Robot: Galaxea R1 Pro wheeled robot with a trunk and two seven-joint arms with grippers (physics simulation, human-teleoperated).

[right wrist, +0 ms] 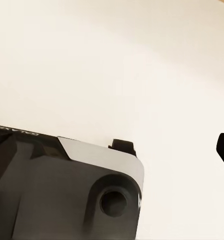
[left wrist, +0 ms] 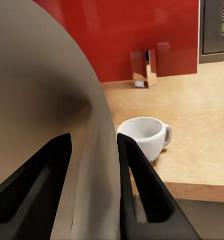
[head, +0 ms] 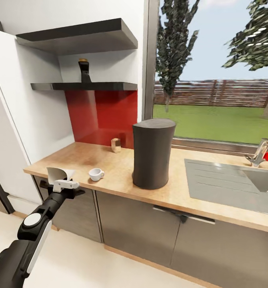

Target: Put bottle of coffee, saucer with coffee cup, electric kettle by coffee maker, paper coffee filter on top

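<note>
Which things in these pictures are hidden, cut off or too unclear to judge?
- Head view: the coffee maker shows its plain dark side; no carafe is visible.
- Head view: the dark object on the kitchen shelf is too small to identify.
- Left wrist view: the paper coffee filter in the left end effector covers the countertop behind it and part of the coffee cup.
- Right wrist view: a dark tip at the edge; open or shut is unclear.

Wood-grain kitchen countertop, matt coffee maker (dark grey), glossy coffee cup

black left arm with white panels (round grey joint cap), black gripper fingers.
</note>
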